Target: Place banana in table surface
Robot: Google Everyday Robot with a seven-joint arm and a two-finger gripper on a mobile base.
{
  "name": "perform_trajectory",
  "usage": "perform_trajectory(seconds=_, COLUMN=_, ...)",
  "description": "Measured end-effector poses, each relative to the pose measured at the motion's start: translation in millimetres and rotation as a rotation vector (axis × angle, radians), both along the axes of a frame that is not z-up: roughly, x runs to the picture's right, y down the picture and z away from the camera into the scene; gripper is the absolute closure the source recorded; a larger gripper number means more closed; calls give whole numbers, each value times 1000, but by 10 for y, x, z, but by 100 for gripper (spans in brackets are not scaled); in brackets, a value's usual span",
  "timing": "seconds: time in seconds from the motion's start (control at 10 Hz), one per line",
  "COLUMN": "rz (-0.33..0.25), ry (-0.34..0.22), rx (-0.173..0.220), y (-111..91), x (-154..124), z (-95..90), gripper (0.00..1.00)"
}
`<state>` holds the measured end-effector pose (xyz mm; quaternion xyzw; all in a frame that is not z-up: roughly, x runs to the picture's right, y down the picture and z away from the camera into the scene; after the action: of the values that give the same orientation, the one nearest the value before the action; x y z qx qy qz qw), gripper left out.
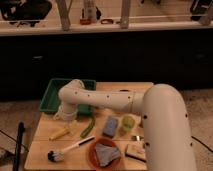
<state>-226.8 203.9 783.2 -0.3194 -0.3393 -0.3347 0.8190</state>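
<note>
The small yellow banana (60, 133) lies on the light tan table surface (45, 150), near its left edge and in front of the green tray. My gripper (65, 115) is at the end of the white arm (107, 98), just above and slightly behind the banana, over the table in front of the tray. The banana looks free of the gripper, with a small gap between them.
A green tray (52, 95) sits at the back left. A long green vegetable (87, 128) lies right of the banana. A white-handled brush (70, 149), an orange plate (95, 160) holding a grey cloth, a blue sponge (111, 126) and a yellow-green cup (128, 122) fill the front.
</note>
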Motion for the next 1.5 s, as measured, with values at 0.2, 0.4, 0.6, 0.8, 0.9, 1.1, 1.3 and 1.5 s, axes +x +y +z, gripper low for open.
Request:
perform_trajectory(seconds=0.2, rz=1, ry=-5, rx=-4, y=-11, x=-1, z=9, gripper=20)
perform_trajectory(seconds=0.4, rz=-7, ry=-9, rx=-9, y=-26, x=-53, z=2, gripper=20)
perform_trajectory(seconds=0.6, rz=-14, ry=-10, rx=-13, y=-37, x=-70, z=-2, gripper=20)
perform_trajectory(seconds=0.8, rz=-14, ry=-9, rx=-13, y=-40, x=-66, z=-1, gripper=20)
perform_trajectory(seconds=0.9, rz=-14, ry=-9, rx=-13, y=-41, x=-65, z=0, gripper=20)
perform_trajectory(seconds=1.1, rz=-15, ry=-10, rx=-13, y=-39, x=-70, z=-1, gripper=20)
perform_trajectory(seconds=1.3, rz=-15, ry=-10, rx=-13, y=-40, x=-69, z=-1, gripper=20)
perform_trajectory(seconds=1.5, rz=-15, ry=-10, rx=-13, y=-40, x=-70, z=-1, gripper=20)
